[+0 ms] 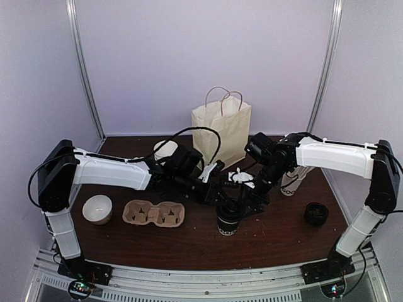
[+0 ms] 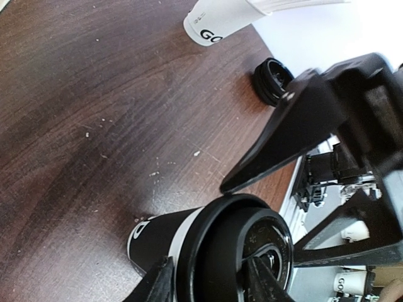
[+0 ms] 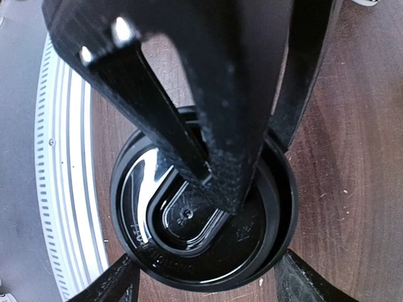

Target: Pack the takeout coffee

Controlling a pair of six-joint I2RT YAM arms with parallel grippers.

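All views show left end effector (image 2: 208, 278), right end effector (image 3: 208, 283) bracketing takeout coffee (image 2: 160, 236); grips unclear

Glossy black plastic lid (image 3: 189, 220) tops a matt paper cup (image 2: 157, 236) on scratched wood-grain table (image 2: 94, 126).

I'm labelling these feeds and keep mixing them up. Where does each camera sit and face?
Top external: high behind the robot, facing the back wall across the brown wooden table; left arm and right arm show.
Left wrist: beside the small black lidded paper cup, angled down; own fingertips at the bottom.
Right wrist: straight above its black plastic lid, facing down; own fingertips in the bottom corners.
Shared: all three show that cup; top and left wrist, the white paper cup.
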